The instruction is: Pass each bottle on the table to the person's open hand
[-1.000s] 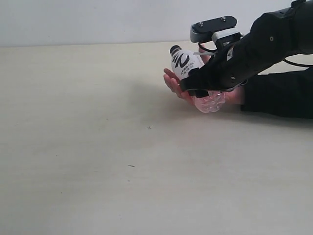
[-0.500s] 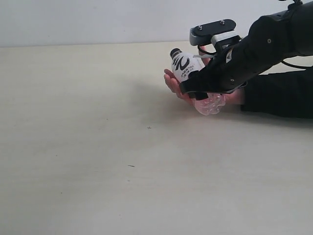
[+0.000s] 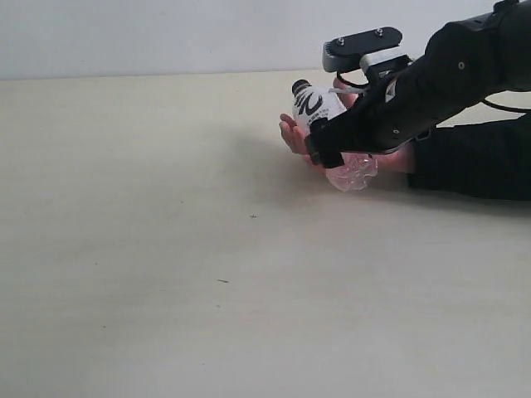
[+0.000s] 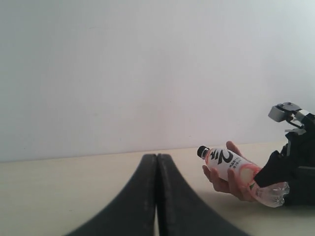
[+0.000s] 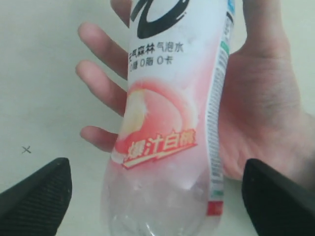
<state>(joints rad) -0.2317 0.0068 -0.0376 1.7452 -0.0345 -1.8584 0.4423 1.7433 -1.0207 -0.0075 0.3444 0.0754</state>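
Note:
A pinkish bottle [image 3: 314, 105] with a black cap and a white peach label lies tilted in the person's open hand [image 3: 292, 138], which rests palm up on the table [image 3: 166, 249] at the back right. My right gripper [image 3: 338, 143] straddles the bottle's clear base, open. In the right wrist view both black fingertips [image 5: 35, 195] stand well clear of the bottle [image 5: 170, 123], which rests on the palm [image 5: 261, 108]. My left gripper [image 4: 157, 196] is shut on nothing and faces the bottle [image 4: 231, 164] and the hand [image 4: 231, 186] from afar. No other bottles are in view.
The person's black-sleeved forearm [image 3: 473, 162] lies along the table's right edge, under my right arm [image 3: 440, 75]. A pale wall [image 3: 166, 33] rises behind the table. A few tiny dark specks [image 3: 253, 216] mark the tabletop.
The bottle and my right gripper have stayed in about the same place over the palm. The hand has stayed put.

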